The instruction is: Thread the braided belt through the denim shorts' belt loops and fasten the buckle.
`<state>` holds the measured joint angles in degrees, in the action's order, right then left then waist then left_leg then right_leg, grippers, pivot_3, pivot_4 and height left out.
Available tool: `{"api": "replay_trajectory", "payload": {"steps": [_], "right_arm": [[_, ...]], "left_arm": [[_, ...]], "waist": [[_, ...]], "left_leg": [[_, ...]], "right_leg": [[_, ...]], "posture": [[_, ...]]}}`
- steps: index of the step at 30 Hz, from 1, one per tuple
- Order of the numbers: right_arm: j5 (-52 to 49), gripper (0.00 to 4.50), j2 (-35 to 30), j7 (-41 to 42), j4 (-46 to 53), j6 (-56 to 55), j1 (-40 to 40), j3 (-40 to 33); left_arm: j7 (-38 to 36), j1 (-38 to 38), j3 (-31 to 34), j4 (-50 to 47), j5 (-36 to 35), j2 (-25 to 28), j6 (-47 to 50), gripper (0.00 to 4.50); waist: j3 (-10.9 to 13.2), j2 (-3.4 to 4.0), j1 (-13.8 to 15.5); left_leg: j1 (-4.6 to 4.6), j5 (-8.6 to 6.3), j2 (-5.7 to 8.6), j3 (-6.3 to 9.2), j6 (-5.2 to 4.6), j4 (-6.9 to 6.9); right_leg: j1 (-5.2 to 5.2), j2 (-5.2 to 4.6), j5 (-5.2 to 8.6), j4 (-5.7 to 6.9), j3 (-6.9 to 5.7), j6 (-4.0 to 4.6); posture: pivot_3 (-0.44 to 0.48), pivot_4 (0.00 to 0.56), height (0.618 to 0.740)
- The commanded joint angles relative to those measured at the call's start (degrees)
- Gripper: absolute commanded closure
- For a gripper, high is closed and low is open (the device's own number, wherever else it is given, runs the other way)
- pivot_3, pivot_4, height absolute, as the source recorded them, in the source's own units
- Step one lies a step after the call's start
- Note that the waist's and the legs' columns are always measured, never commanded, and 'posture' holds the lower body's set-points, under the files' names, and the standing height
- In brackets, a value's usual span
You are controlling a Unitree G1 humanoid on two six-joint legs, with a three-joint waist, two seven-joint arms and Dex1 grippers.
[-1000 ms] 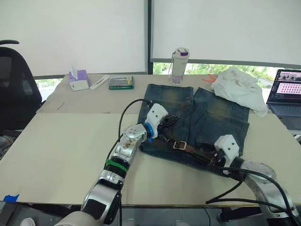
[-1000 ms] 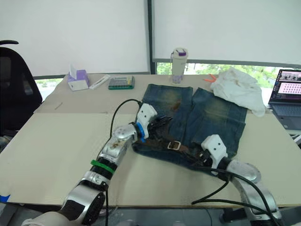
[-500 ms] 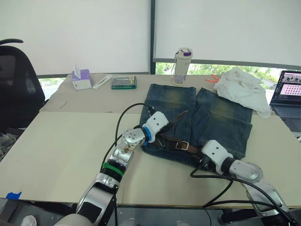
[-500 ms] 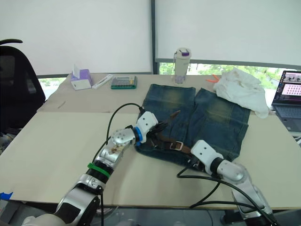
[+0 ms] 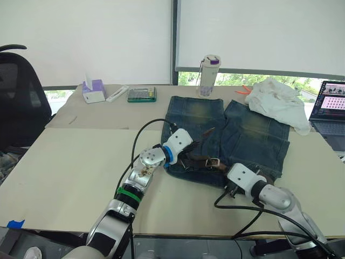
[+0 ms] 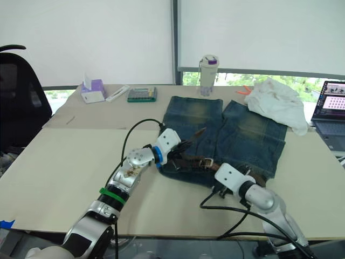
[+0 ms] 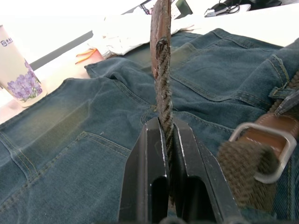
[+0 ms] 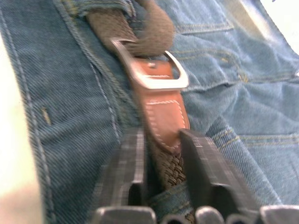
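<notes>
The braided belt (image 5: 200, 160) already lies along the waistband of the denim shorts (image 5: 253, 135). The left claw (image 7: 167, 140) pinches its tail; the right claw (image 8: 161, 140) is closing on the strap near the buckle (image 8: 152, 70). Fastening seems unfinished.

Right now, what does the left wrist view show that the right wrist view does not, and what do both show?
Only the left wrist view: the left gripper shut on the belt's free end, which rises upright, plus a flowered bottle. Only the right wrist view: the right gripper with its fingers either side of the leather tab behind the buckle. Both: the buckle and the shorts.
</notes>
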<state>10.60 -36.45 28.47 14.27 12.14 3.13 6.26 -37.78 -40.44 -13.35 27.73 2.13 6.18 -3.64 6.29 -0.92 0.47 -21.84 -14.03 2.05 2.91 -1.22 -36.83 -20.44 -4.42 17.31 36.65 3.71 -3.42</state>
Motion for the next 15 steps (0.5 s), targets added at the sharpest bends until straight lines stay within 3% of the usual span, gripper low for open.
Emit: {"api": "replay_trajectory", "payload": {"steps": [1, 15], "right_arm": [[3.7, 4.47, 0.3, -3.9, 0.9, -4.4, 0.5, -0.4], [16.1, 4.47, 0.4, -13.2, -2.8, -16.1, 0.3, 1.2]], "left_arm": [[1.8, -0.3, -0.5, -2.2, 2.6, 2.0, -0.9, 4.5], [7.8, -3.8, -13.1, -2.4, 25.0, 11.9, -11.6, 4.5]], "waist": [[0.0, 0.0, -0.1], [0.0, 0.01, 0.0]], "left_leg": [[0.0, 0.0, 0.0, 0.0, 0.0, 0.0], [0.0, 0.01, 0.03, -0.01, 0.02, 0.01]], "right_leg": [[0.0, 0.0, 0.0, 0.0, 0.0, 0.0], [-0.05, 0.02, 0.0, 0.03, 0.01, 0.0]], "posture": [[0.0, 0.15, 0.74], [0.0, 0.15, 0.74]]}}
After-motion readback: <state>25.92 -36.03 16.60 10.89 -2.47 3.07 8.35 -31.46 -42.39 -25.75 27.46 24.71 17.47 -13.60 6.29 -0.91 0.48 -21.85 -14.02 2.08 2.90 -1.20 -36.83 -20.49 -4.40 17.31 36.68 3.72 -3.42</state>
